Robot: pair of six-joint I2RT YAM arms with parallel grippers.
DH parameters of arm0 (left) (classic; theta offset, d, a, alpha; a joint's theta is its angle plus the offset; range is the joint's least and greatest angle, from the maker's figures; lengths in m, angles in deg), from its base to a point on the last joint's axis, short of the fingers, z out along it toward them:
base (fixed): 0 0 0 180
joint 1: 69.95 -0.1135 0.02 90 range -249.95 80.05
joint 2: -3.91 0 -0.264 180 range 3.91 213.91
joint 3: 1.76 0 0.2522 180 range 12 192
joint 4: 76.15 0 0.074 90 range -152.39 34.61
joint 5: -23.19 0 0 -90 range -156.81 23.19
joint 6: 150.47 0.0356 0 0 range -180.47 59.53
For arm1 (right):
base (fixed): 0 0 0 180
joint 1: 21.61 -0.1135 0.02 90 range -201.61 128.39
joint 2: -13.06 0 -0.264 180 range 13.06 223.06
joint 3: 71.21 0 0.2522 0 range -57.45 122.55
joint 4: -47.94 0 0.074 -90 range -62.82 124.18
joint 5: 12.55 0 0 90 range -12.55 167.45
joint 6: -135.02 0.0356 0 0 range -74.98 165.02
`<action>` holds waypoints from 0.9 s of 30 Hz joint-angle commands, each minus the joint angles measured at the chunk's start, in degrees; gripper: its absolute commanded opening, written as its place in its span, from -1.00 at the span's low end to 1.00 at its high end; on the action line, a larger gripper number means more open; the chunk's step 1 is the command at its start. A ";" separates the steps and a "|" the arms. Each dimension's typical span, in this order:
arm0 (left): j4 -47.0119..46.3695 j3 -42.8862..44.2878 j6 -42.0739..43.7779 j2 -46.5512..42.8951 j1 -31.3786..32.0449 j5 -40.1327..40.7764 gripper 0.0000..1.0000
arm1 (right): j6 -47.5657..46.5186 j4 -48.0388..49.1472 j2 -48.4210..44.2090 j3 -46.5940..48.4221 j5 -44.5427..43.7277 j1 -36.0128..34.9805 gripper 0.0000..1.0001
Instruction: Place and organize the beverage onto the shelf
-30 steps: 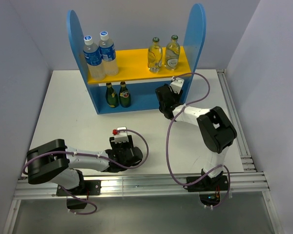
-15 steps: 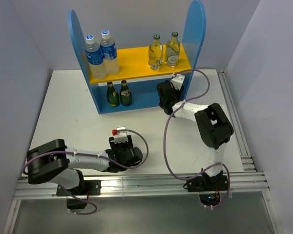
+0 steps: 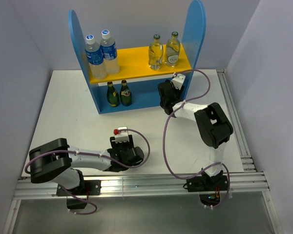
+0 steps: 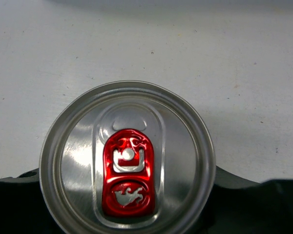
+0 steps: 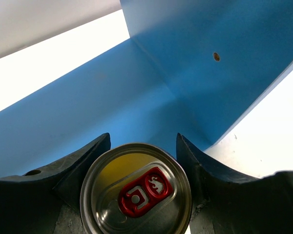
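Note:
The shelf (image 3: 194,29) stands at the back, with a yellow upper board (image 3: 134,61). Two clear glass bottles (image 3: 155,52) of pale yellow liquid stand on the board's right. Two dark green bottles (image 3: 118,94) stand at the left of the lower level. My right gripper (image 3: 167,95) reaches into the right of the lower level. In the right wrist view it (image 5: 142,146) is shut on a can (image 5: 136,192) over the blue base (image 5: 88,107). My left gripper (image 3: 125,155) is low on the table (image 3: 68,112), and in the left wrist view it (image 4: 127,195) is shut on a second can (image 4: 127,158).
Two plastic water bottles (image 3: 101,54) with blue labels stand on the left of the upper board. The shelf's right side panel (image 5: 224,58) and base are close around the right gripper. Grey walls enclose the table, with a metal rail (image 3: 234,122) on its right.
My right gripper has pushed the can a little farther into the lower level. The shelf has shifted slightly back. The left gripper has barely moved.

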 commanded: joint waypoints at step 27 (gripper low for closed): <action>2.94 2.86 -2.40 -1.56 0.04 2.66 -0.99 | 2.62 15.82 2.81 10.05 -7.11 3.05 0.99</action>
